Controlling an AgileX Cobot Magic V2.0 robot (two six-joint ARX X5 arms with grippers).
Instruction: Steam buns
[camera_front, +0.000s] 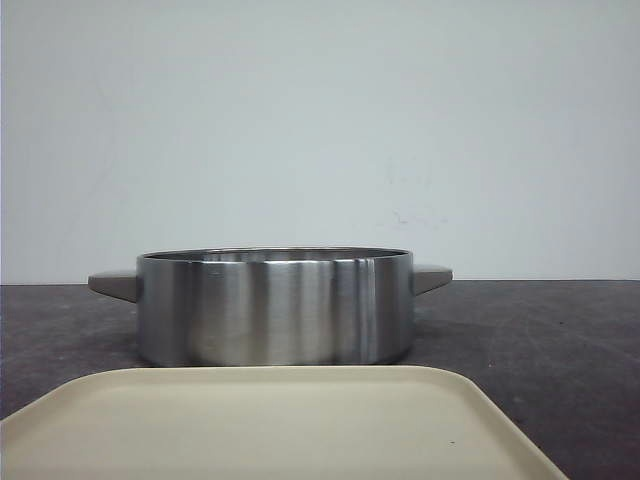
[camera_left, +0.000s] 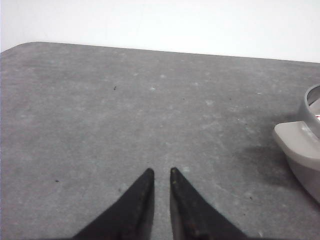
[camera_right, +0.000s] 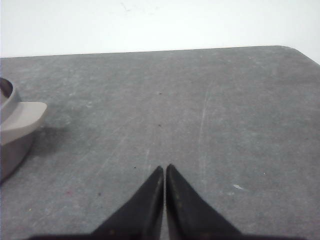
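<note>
White wall backs a dark table (camera_front: 560, 340); at its centre stands a steel pot (camera_front: 275, 305), with a cream tray (camera_front: 270, 425) at 6 o'clock. No buns show. Left gripper (camera_left: 161, 172) nearly clenched, right gripper (camera_right: 164, 168) clenched, both empty. Best locate the buns first, then grip gently.

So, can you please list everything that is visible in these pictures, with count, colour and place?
steel pot: one, brushed silver, middle of the table behind the tray; inside hidden
pot handles: two, grey-beige, one on each side of the pot
tray: one, cream, nearest the camera in the front view, nothing seen on it
table: one, dark grey speckled, under all things
wall: one, white, behind the table
buns: none visible in any view
left hand: one, black fingers nearly together with a narrow gap, over bare table left of the pot, holding nothing
right hand: one, black fingers closed together, over bare table right of the pot, holding nothing
</note>
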